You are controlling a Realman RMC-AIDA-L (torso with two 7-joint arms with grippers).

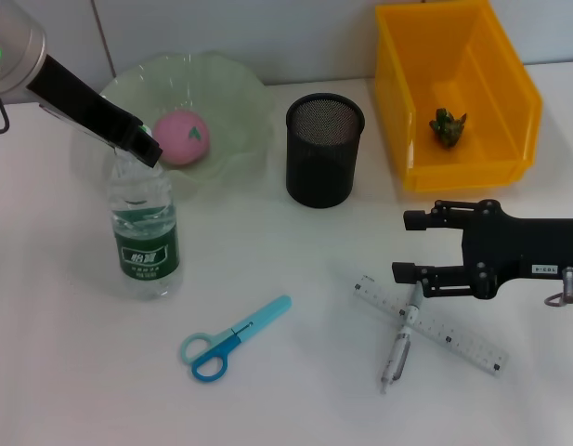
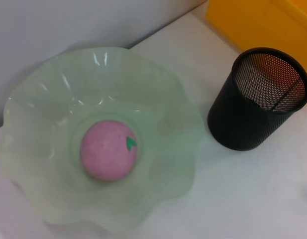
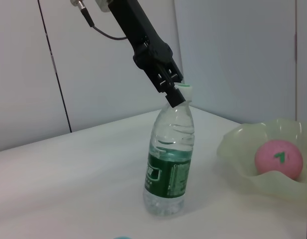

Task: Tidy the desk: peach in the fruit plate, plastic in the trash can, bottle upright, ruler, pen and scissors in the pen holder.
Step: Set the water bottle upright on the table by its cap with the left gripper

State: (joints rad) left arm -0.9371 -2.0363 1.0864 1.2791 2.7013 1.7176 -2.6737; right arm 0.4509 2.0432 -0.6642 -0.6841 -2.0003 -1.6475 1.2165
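The clear water bottle [image 1: 147, 232] with a green label is held tilted by my left gripper, and it also shows in the right wrist view [image 3: 168, 169]. My left gripper [image 1: 145, 149] is at its cap and looks shut on it [image 3: 175, 92]. The pink peach [image 1: 181, 137] lies in the pale green fruit plate [image 1: 230, 93]. A green plastic scrap [image 1: 447, 126] lies in the yellow bin [image 1: 509, 111]. My right gripper [image 1: 399, 246] is open, just above the pen [image 1: 400, 346], which lies across the clear ruler [image 1: 444, 330]. Blue scissors [image 1: 232, 336] lie at the front.
The black mesh pen holder [image 1: 323, 163] stands upright between the plate and the bin, with nothing showing inside in the left wrist view [image 2: 270, 82]. The plate [image 2: 44, 89] and peach [image 2: 108, 149] lie under the left wrist camera. A wall runs along the back.
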